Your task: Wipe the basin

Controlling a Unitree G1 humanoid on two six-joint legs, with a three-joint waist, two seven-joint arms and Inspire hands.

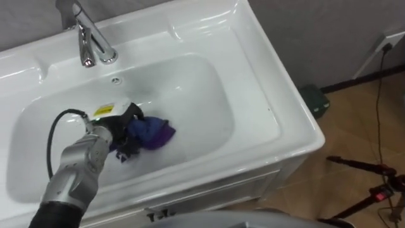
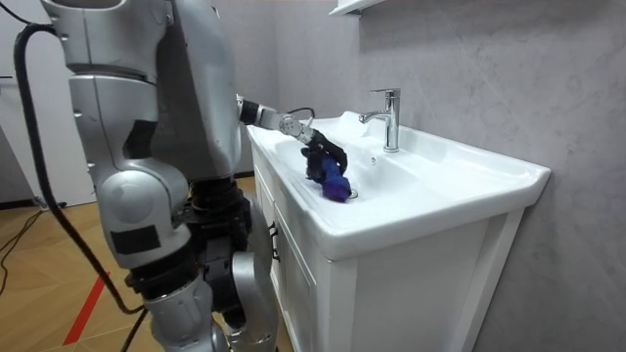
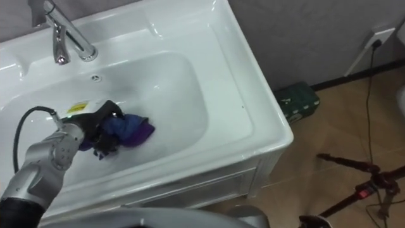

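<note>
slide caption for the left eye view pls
Left robot hand holds a purple cloth inside the white basin, near the faucet.

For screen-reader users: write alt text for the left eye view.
The left robot hand clutches a crumpled purple-blue cloth in the bowl of a white basin, seen from above. A chrome tap stands at the back rim.

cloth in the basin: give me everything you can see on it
The cloth is a blue-purple rag, soft fabric by its look, bunched into a crumpled wad rather than spread flat. It lies on the bottom of the white basin, near the middle of the bowl. The left hand has its dark fingers curled round the wad's left side. The right part sticks out free, resting on the basin.
</note>
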